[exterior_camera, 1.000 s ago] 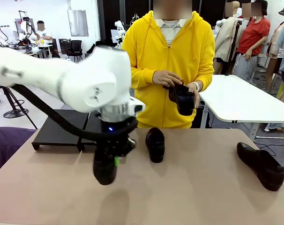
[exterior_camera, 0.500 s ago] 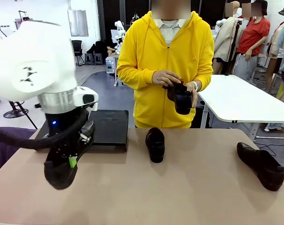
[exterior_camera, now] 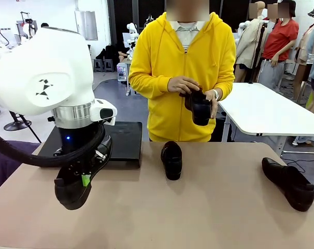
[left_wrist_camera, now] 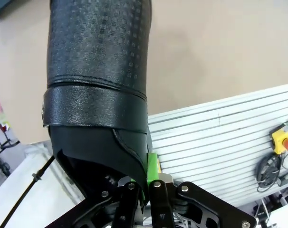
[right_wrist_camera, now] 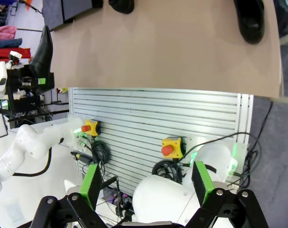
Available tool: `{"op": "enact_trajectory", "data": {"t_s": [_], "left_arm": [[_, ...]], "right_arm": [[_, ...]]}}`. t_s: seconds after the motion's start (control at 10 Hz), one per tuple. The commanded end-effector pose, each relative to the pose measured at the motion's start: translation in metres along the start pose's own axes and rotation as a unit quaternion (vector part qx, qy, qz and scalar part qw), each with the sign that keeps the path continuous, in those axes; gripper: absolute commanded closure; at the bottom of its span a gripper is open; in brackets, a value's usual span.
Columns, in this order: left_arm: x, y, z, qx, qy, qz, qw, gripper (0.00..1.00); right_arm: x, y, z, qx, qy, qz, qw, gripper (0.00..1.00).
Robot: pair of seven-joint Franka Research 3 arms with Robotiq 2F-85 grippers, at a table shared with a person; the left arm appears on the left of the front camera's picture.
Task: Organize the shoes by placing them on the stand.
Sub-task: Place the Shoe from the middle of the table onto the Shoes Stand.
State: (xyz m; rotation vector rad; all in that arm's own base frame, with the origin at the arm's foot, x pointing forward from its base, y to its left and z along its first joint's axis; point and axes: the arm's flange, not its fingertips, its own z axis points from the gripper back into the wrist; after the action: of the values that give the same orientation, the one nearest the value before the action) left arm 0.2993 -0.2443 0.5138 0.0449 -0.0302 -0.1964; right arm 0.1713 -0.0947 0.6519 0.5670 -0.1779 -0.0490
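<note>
**Held shoe hangs just in front of the stand**

Our left gripper (exterior_camera: 86,179) is pinched shut on the collar of a shoe (exterior_camera: 73,191). The shoe hangs roughly level over the table (exterior_camera: 209,212), its long axis running across the fingers (left_wrist_camera: 152,167). The stand (exterior_camera: 122,139) sits just behind it, so we judge the carry goes forward onto the bare, flat platform. Our right gripper (right_wrist_camera: 146,183) gapes wide and empty. A second shoe (exterior_camera: 171,160) lies just right of the stand and a third shoe (exterior_camera: 289,182) far right. The person holds a fourth shoe (exterior_camera: 201,107) beyond the stand.

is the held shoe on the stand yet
No, off it: the left end effector holds the shoe roughly level, in front of the stand.
</note>
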Motion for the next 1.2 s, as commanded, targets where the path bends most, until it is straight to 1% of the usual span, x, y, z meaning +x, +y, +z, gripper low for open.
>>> {"op": "enact_trajectory", "data": {"t_s": [0.0,0.2,0.3,0.4,0.5,0.6,0.7,0.8,0.9,1.0,1.1], "left_arm": [[0.003,0.007,0.008,0.007,-0.003,-0.004,1.0,1.0],[0.003,0.007,0.008,0.007,-0.003,-0.004,1.0,1.0],[0.002,0.001,0.001,0.002,-0.001,0.001,1.0,1.0],[0.018,0.012,0.013,0.015,-0.009,0.002,1.0,1.0],[0.031,0.024,0.023,0.025,-0.018,0.023,0.999,1.0],[0.051,0.045,0.034,0.027,-0.01,0.025,0.999,1.0],[0.068,0.063,0.041,0.024,-0.012,0.054,0.998,1.0],[0.086,0.078,0.046,0.022,-0.02,0.045,0.999,1.0],[0.102,0.095,0.049,0.015,-0.04,0.054,0.998,1.0],[0.116,0.109,0.046,0.005,-0.056,0.077,0.995,1.0],[0.133,0.118,0.037,0.001,-0.059,0.088,0.994,1.0]], "right_arm": [[0.0,0.002,0.005,0.008,0.002,0.011,1.0,0.0],[0.0,0.002,0.005,0.008,0.002,0.011,1.0,0.0],[0.0,0.002,0.005,0.008,0.002,0.011,1.0,0.0],[0.0,0.002,0.005,0.008,0.002,0.011,1.0,0.0],[0.0,0.002,0.005,0.008,0.002,0.011,1.0,0.0],[0.0,0.002,0.005,0.008,0.002,0.011,1.0,0.0],[0.0,0.002,0.005,0.008,0.002,0.011,1.0,0.0],[0.0,0.002,0.005,0.008,0.002,0.011,1.0,0.0],[0.0,0.002,0.005,0.008,0.002,0.011,1.0,0.0],[0.0,0.002,0.005,0.008,0.002,0.011,1.0,0.0],[0.0,0.002,0.005,0.008,0.002,0.011,1.0,0.0]]}}
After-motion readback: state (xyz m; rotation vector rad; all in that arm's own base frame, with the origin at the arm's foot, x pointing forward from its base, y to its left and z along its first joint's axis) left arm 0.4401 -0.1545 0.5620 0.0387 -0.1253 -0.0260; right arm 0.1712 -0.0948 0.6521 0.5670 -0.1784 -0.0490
